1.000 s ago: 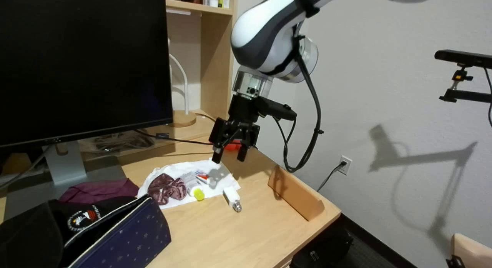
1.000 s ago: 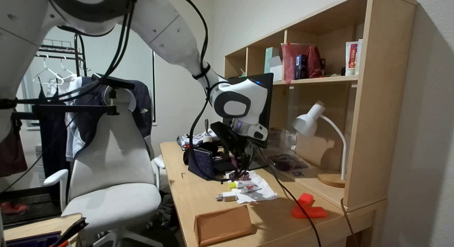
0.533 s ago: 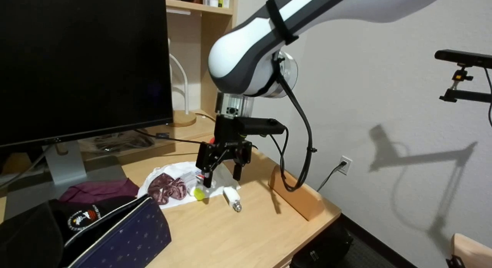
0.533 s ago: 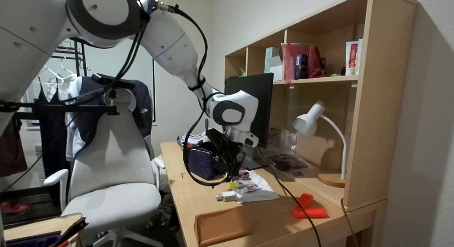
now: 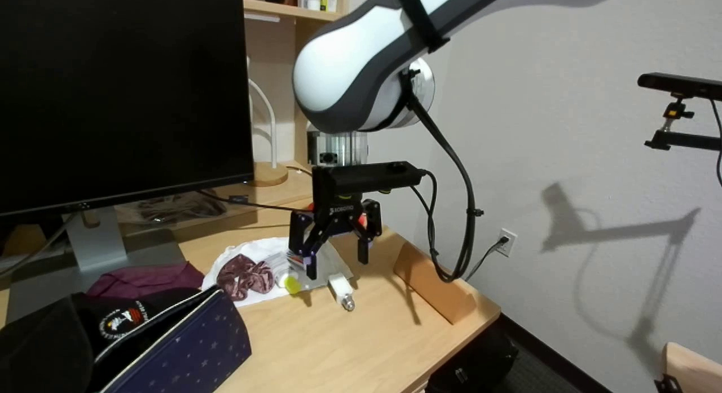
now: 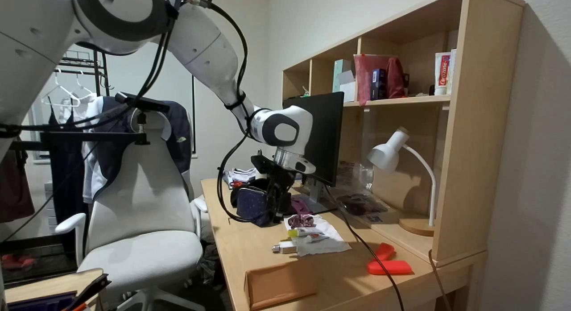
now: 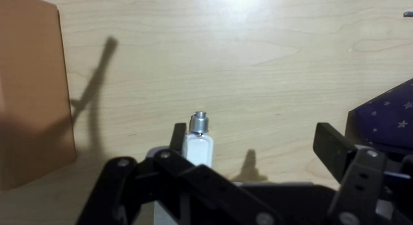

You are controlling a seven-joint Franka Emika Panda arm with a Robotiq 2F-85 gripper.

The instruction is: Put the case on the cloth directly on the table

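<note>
Your gripper (image 7: 251, 134) hangs above the table (image 7: 258, 89) with its jaws spread wide and nothing between them, while the case (image 6: 281, 284) rests well apart from it, on the bare wood near the table's edge, and not on the cloth (image 6: 332, 246). Please be careful if you go down from here: in the wrist view one finger overlaps the white bottle (image 7: 198, 149), so I think it could press on this bottle or roll it away. A low path across toward the case may strike the same bottle. At the case, if you are not well centred, one finger would arrive first and could push it over the edge; across its long side, the jaws are perhaps not wide enough. For the placing, the scrunchie (image 5: 245, 276) and the tubes (image 6: 308, 231) occupy much of the cloth, so the case could tilt on them. The words "directly on the table" can also mislead you about the goal; confirm first which place is meant.
</note>
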